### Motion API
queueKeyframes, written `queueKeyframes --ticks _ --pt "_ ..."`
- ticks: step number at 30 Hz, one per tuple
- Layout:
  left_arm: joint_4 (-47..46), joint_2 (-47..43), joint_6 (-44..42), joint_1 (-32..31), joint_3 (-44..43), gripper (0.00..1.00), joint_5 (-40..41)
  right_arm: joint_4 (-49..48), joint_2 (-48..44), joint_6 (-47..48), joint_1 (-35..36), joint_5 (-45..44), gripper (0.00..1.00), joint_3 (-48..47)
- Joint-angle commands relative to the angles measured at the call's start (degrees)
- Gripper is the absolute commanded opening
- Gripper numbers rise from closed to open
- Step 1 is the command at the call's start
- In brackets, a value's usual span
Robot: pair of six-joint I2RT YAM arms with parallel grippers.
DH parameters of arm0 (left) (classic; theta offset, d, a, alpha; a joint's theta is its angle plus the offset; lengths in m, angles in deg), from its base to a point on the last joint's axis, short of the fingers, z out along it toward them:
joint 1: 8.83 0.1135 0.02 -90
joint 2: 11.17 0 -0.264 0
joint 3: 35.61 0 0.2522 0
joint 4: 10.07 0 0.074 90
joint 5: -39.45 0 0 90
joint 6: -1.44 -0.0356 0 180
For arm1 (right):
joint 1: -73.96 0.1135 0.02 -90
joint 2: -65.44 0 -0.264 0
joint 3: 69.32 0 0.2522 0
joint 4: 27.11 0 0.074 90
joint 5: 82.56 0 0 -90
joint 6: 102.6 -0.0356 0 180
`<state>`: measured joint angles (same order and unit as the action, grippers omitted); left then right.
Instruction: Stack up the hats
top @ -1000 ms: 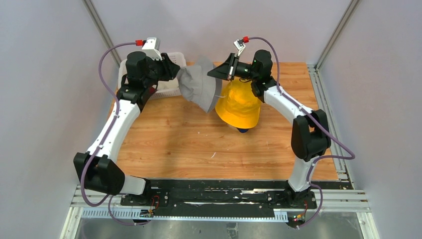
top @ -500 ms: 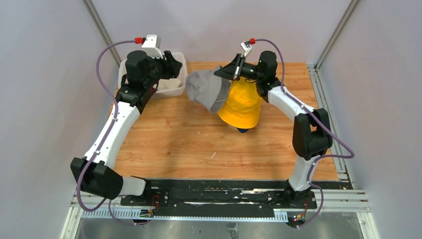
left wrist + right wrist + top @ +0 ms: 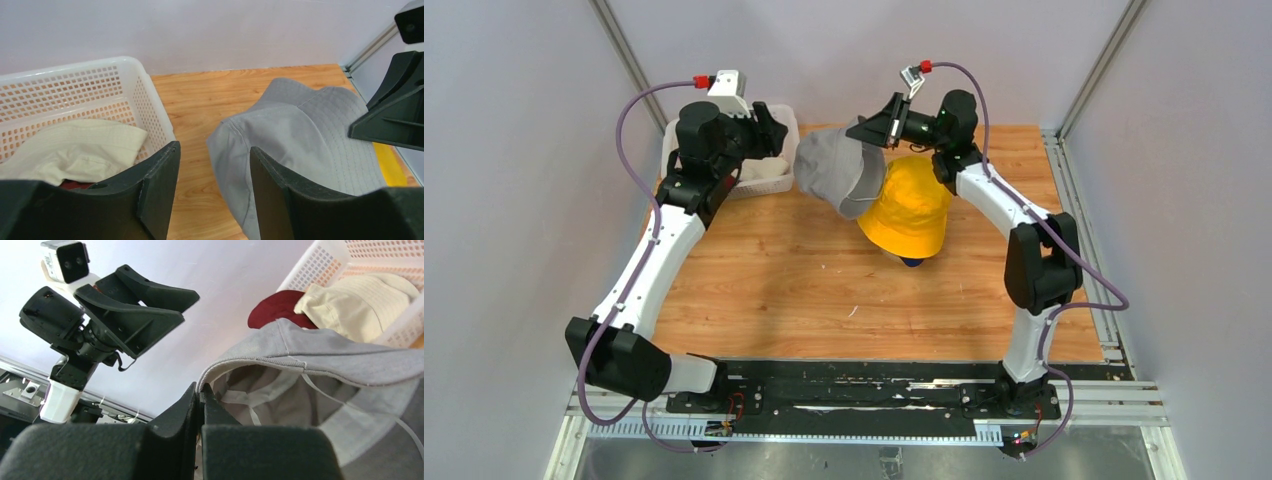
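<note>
from above, the right gripper (image 3: 871, 130) is clenched on the brim of the grey hat (image 3: 832, 170). the hat hangs in the air by the far edge of the table (image 3: 764, 270), between the two arms, its lower brim overlapping the yellow hat (image 3: 911, 208). the yellow hat sits domed near the far middle of the table, with a bit of navy hat (image 3: 911, 262) showing under its near brim. the left gripper (image 3: 766, 132) is released, over the white basket (image 3: 776, 186) in the far left corner. the left wrist view shows its jaws spread, apart from the grey hat, and a beige hat (image 3: 75, 150) in the basket with a dark red hat (image 3: 75, 185) beneath. the right wrist view shows the jaws pinched shut on the grey brim's edge.
</note>
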<state>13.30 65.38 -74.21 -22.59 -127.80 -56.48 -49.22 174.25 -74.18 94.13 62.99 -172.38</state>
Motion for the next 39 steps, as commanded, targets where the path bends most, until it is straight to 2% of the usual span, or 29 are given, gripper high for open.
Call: queueKeyframes --ticks 1,7,12,21,28,39 --pt "-0.9 -1.7 -0.5 -0.5 -1.5 0.58 1.1 -2.8 2.5 -1.7 3.0 1.5 0.01 -5.6" --pt "-0.5 -3.1 -1.3 -0.5 -1.1 0.58 3.4 -2.2 6.4 -2.3 5.8 1.5 0.01 -11.0" --pt "-0.6 -4.1 -1.6 -0.5 -0.4 0.58 4.1 -2.1 7.4 -2.3 6.3 1.3 0.01 -11.3" --pt "-1.1 -4.5 -1.4 -0.5 0.7 0.58 3.8 -2.9 0.7 -0.3 2.6 0.9 0.01 -2.9" --pt "-1.5 -4.4 -0.8 -0.5 1.0 0.58 3.1 -8.8 -6.1 -3.0 -2.6 1.4 0.00 6.6" --pt "-1.9 -4.2 -0.3 -0.5 1.5 0.58 2.6 -11.3 -14.4 -4.4 -9.2 2.5 0.01 14.5"
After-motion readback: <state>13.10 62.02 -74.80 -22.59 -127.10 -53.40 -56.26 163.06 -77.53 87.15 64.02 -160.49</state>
